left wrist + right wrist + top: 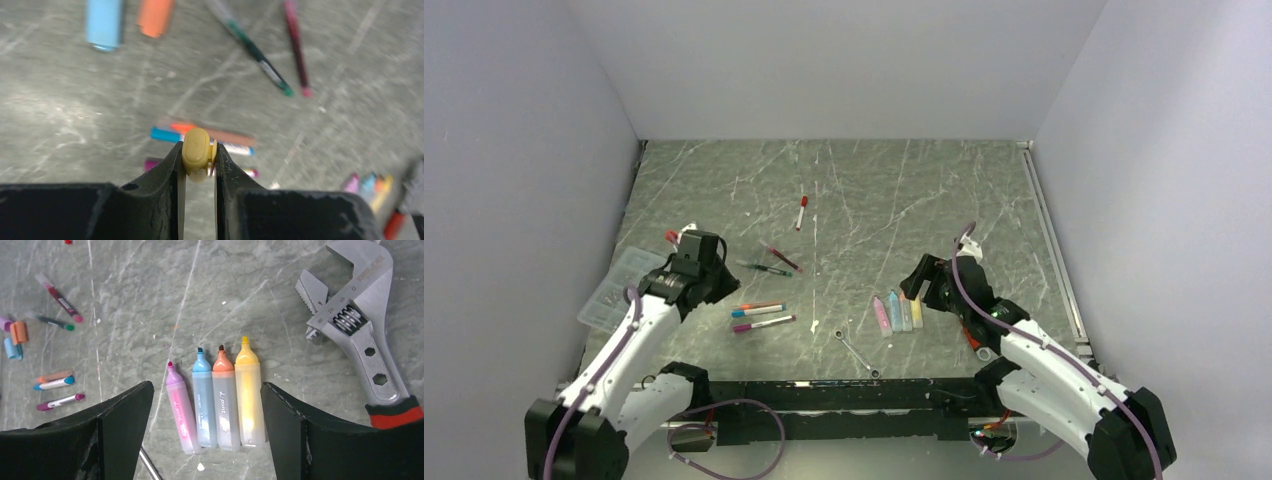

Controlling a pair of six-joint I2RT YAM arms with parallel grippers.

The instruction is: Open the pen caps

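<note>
Yellow cap (195, 149) sits pinched in my left claw (199, 156), seen only in its wrist view. My right claw (205, 390) gapes over four uncapped highlighters (217, 405). A silver wrench (357, 335) lies just beside them, thin markers (56, 384) farther off.

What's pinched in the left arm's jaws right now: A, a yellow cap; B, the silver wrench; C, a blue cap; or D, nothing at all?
A: the left wrist view shows a yellow cap clamped between the left jaws, and the yellow highlighter on the table lies uncapped.
</note>
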